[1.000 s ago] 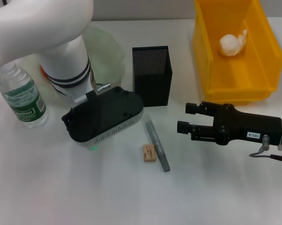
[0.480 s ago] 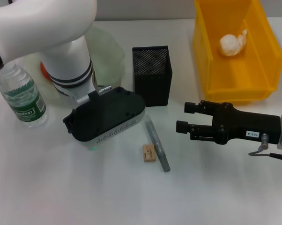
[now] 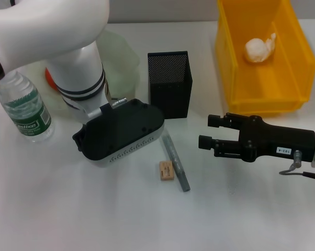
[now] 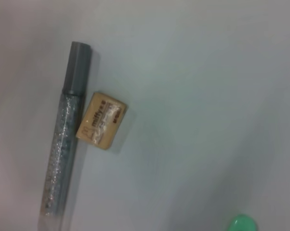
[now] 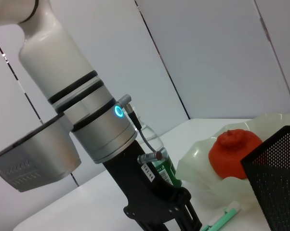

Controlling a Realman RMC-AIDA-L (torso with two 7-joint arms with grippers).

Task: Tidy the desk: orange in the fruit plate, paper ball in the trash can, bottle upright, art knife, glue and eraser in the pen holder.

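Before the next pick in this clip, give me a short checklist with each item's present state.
1. Orange in the fruit plate: ok.
2. Paper ball in the trash can: ok.
3. Bottle upright: ok.
4. Eraser in the pen holder: not ok; it lies on the table beside a grey glitter stick.
5. Left tool over the eraser: not ok; its wrist camera looks down on the eraser, but the tool itself is off to the left of it in the head view.
6. Right tool clear of the pick: ok; open, hovering to the right of the stick.
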